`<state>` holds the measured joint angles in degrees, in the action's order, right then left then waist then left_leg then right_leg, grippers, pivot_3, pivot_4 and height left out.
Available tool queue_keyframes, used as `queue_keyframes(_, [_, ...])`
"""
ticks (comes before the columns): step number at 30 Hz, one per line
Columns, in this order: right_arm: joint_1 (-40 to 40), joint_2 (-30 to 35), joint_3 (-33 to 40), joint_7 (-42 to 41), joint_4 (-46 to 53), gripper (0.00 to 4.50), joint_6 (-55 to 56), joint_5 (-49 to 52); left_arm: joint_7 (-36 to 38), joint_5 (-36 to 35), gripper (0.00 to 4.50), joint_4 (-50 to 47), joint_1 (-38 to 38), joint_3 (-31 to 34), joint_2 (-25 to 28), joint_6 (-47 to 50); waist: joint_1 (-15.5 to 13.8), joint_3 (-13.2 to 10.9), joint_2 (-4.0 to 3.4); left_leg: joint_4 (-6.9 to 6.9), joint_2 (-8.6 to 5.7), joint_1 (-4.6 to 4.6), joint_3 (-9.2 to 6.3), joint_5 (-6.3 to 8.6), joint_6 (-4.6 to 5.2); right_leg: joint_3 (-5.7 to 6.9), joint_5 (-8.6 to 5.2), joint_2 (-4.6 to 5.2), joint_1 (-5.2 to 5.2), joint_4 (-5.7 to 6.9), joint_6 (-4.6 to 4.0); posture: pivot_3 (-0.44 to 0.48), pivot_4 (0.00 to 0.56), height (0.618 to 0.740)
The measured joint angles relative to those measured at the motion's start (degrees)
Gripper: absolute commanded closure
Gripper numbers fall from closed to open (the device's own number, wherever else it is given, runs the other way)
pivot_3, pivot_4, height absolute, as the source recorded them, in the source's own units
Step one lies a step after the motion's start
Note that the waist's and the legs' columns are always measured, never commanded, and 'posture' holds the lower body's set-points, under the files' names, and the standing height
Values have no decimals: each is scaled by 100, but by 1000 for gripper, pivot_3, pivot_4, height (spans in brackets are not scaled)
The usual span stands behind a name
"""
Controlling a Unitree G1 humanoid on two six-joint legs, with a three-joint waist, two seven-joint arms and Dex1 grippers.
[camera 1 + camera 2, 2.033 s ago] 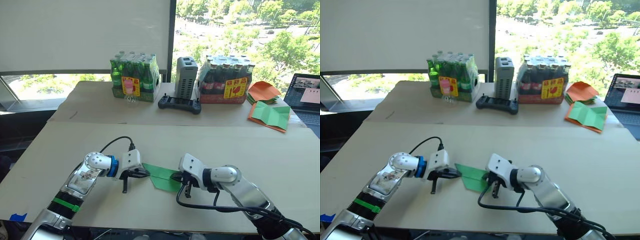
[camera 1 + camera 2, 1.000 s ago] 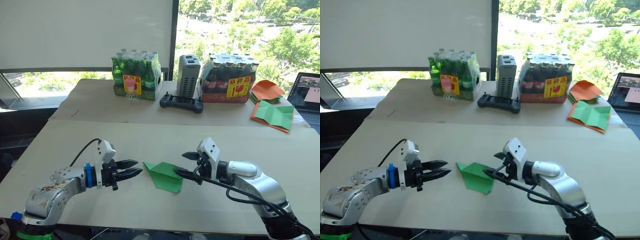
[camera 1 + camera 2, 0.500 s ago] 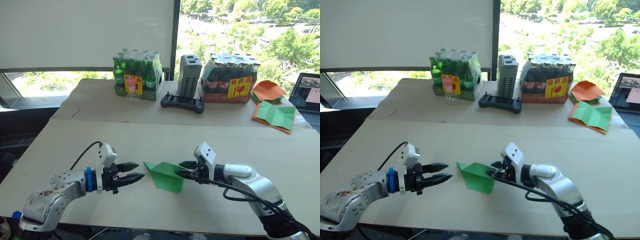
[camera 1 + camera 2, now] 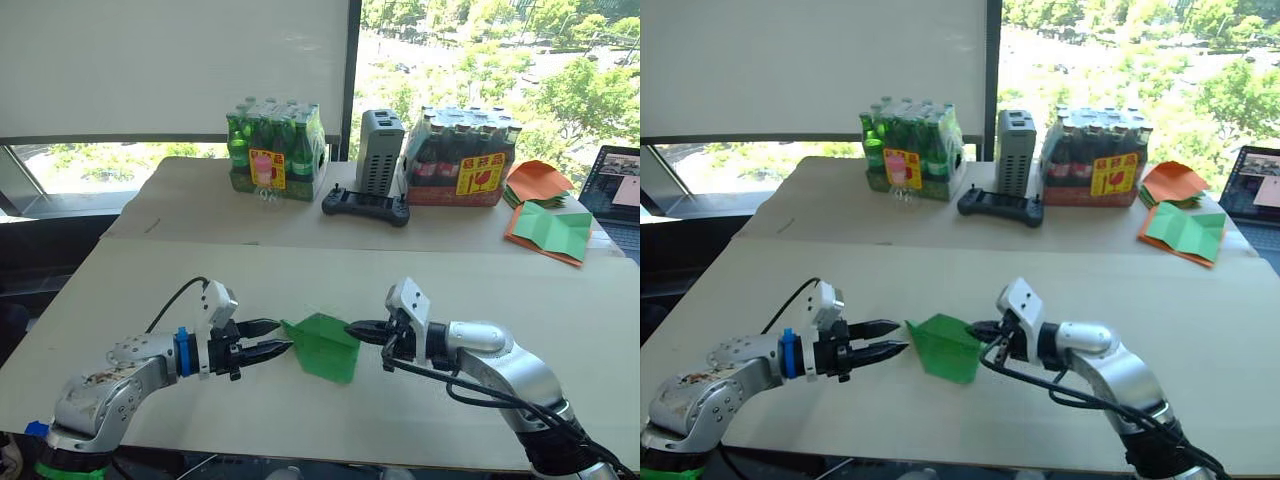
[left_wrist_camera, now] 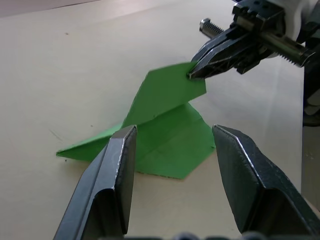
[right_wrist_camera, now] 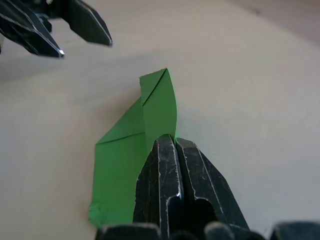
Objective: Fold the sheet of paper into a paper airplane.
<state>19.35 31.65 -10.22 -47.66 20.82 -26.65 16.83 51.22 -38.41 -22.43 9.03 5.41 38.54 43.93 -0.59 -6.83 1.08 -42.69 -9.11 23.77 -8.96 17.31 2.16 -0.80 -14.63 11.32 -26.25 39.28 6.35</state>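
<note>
L gripper [image 4: 268,339] — fingers parted, empty, tips level w/ paper's L corner, just beside it, not touching. Sheet of paper [image 4: 322,346] — part-folded green wedge on near table [image 4: 150,280], between both grippers; R flap lifted off surface, L point low. Long axis runs L–R, roughly along line joining grippers. R gripper [image 4: 362,329] — pinched closed on raised R edge of sheet. Judgement: R arm already has hold; next fold depends on L gripper closing short gap to free L corner.

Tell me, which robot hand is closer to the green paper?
Right. The right gripper is pinching a flap of the green paper; the left gripper is open just beside it, not touching.
</note>
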Motion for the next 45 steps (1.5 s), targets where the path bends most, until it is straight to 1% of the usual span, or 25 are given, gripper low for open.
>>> queue_keyframes(4, [374, 284, -82, 89, -85, 4450, 2125, -1181, -5, 0, 1963, 107, 191, -19, -39, -22, 7, -1, 1, 4, 0, -1, 1, 0, 0, 2, 0, -1, -2, 0, 1, 0, 150, 675])
queue_keyframes(7, [403, 429, -302, 375, -391, 4450, 3669, -2132, 1, 6, 1963, 150, 193, -93, -54, -34, 15, -1, 1, 5, 0, -1, 2, 0, -2, 1, 0, -3, -5, 1, 0, 0, 150, 675])
queue_keyframes(8, [380, 436, -415, 585, -586, 4450, 4269, -2586, 0, 7, 1963, 180, 193, -111, -59, -45, 19, -1, 2, 3, 0, -1, 3, -1, -2, 1, 0, -4, -5, 2, 0, 0, 150, 675])
queue_keyframes(10, [304, 508, -617, 890, -928, 4450, 4970, -3241, -5, 7, 1963, 189, 193, -134, -63, -65, 22, -1, 2, -1, 0, -2, 5, -1, -3, -1, 0, -7, -5, 7, 0, 0, 150, 675])
queue_keyframes(13, [25, 619, -932, 947, -1335, 4450, 5440, -3749, -13, 6, 1963, 187, 188, -148, -64, -80, 18, -2, 2, -3, 0, -2, 5, -1, -3, -3, -1, -9, -7, 12, -1, 0, 150, 675])
queue_keyframes(16, [-194, 609, -1105, 904, -1521, 4450, 5495, -3821, -14, 5, 1963, 187, 188, -149, -63, -118, 22, -3, 2, -3, 1, -1, 5, -2, -4, -6, -2, -9, -8, 15, -3, 0, 150, 675])
queue_keyframes(18, [-242, 591, -1129, 858, -1538, 3862, 5443, -3790, -15, 5, 1963, 187, 188, -150, -63, -123, 49, -3, 2, -3, 3, -1, 7, -2, -5, -9, -2, -11, -8, 16, -4, 0, 150, 675])
queue_keyframes(20, [-289, 500, -1099, 741, -1530, 3238, 5138, -3537, -16, 5, 1963, 187, 187, -150, -63, -123, 57, -3, 3, -3, 5, -1, 6, -3, -7, -9, -3, -13, -7, 17, -5, 0, 150, 675])
queue_keyframes(21, [-317, 467, -1092, 657, -1505, 3053, 4979, -3375, -18, 5, 1963, 184, 186, -150, -63, -123, 56, -3, 3, -3, 5, -1, 6, -3, -7, -9, -3, -13, -7, 17, -6, 0, 150, 675])
queue_keyframes(22, [-395, 447, -1066, 497, -1357, 2580, 4689, -3069, -18, 5, 1963, 172, 172, -150, -58, -126, 50, -4, 2, -3, 5, -1, 5, -3, -7, -9, -4, -13, -7, 17, -6, 0, 150, 675])
queue_keyframes(23, [-430, 442, -1064, 364, -1207, 2238, 4480, -2832, -19, 5, 1963, 171, 155, -151, -54, -126, 50, -4, 2, -3, 5, -1, 5, -3, -6, -9, -4, -13, -7, 16, -6, 0, 150, 675])
queue_keyframes(27, [-433, 473, -1050, -178, -511, 2238, 3559, -2001, -19, 5, 1963, 172, 155, -165, -54, -131, 44, -6, 2, -2, 6, -1, 3, -3, -6, -7, -3, -13, -6, 14, -6, 0, 150, 675])
queue_keyframes(28, [-432, 476, -1020, -373, -155, 2238, 2970, -1553, -18, 6, 1963, 172, 155, -184, -54, -136, 36, -6, 3, -2, 5, -1, 3, -2, -6, -7, -3, -12, -4, 11, -6, 0, 150, 675])
queue_keyframes(30, [-426, 467, -991, -418, -42, 2238, 2790, -1420, -18, 6, 1963, 173, 155, -190, -54, -136, 34, -6, 3, -2, 5, -1, 3, -2, -5, -7, -3, -12, -3, 9, -6, 0, 150, 675])
queue_keyframes(33, [-86, 103, -682, -287, 160, 3035, 1313, -617, -4, 7, 1963, 178, 157, -217, -53, -149, 40, -9, 3, -2, 7, -1, 3, -2, -5, -7, -3, -12, -3, 8, -6, 0, 150, 675])
queue_keyframes(34, [62, 21, -605, -177, 155, 3393, 937, -511, -1, 7, 1963, 180, 155, -224, -53, -150, 33, -9, 2, -1, 7, -1, 2, -2, -5, -7, -3, -12, -3, 10, -6, 0, 150, 675])
queue_keyframes(37, [330, -68, -557, 44, -90, 4425, 458, -542, -1, 6, 1963, 183, 155, -225, -53, -151, 6, -9, 2, 0, 4, -1, 1, -1, -4, -4, -3, -11, -4, 7, -6, 0, 150, 675])
queue_keyframes(41, [358, -74, -722, 89, -432, 4473, 270, -723, -7, 5, 1963, 180, 148, -225, -52, -151, -6, -11, 2, 2, 3, 1, 1, -1, -4, -3, -3, -7, -4, 4, -6, 0, 150, 675])
queue_keyframes(45, [217, -67, -912, -9, -449, 4473, 223, -773, -27, 4, 1963, 158, 109, -217, -38, -151, 11, -11, 1, 1, 4, 1, 2, -1, -4, -3, -3, -7, -4, 4, -6, 0, 150, 675])
